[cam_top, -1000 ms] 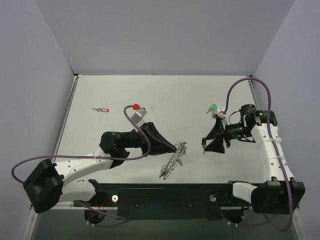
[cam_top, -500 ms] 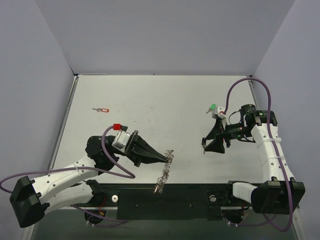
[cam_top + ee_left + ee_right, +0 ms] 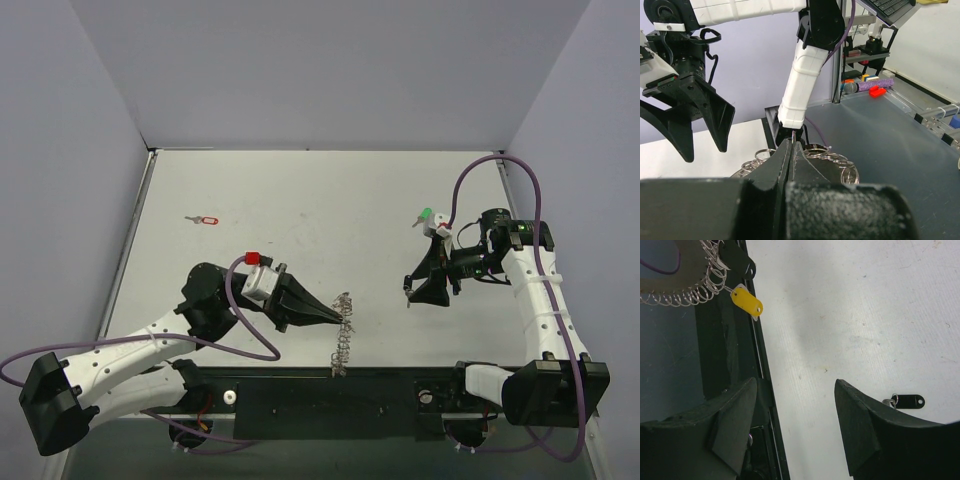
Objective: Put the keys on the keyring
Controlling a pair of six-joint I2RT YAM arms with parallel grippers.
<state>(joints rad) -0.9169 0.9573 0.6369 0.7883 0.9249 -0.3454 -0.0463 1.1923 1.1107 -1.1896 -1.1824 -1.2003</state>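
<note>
Keyring (image 3: 342, 345) held in left end effector (image 3: 339, 317)

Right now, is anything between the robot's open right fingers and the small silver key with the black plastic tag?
Nothing visible does. The small silver key with the black plastic tag lies on bare white tabletop right beside one of the right fingers, partly hidden behind it.
</note>
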